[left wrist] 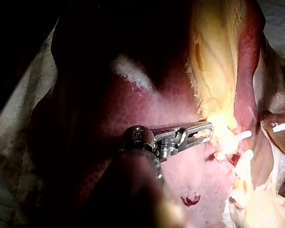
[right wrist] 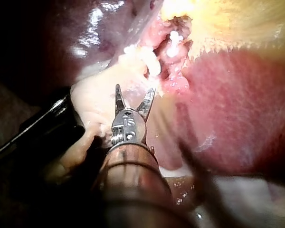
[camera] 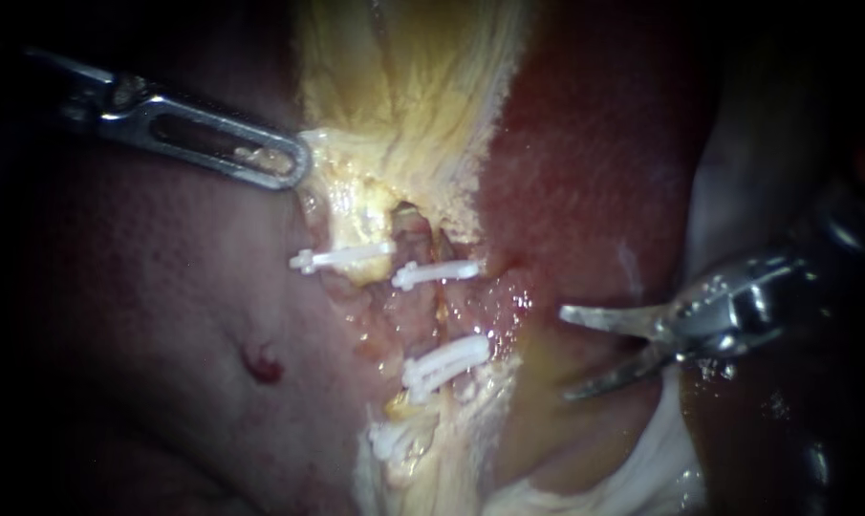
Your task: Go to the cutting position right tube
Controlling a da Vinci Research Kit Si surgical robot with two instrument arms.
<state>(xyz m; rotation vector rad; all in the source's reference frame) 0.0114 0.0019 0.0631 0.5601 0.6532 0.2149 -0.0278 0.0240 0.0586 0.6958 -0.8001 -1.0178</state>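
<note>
right of the clips (camera: 437, 271), right instrument (camera: 564, 352) level, tip splayed

We could not see the counter itself, because a pale sheet (left wrist: 23, 109) covered it around the tissue. The liver (left wrist: 147, 123) lay directly on this sheet, dark red and wet. Its border rested against the wrinkled cloth, touching it.

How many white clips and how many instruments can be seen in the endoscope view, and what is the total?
White clips: 4
Instruments: 2, the left instrument and the right instrument
Total: 6
</note>
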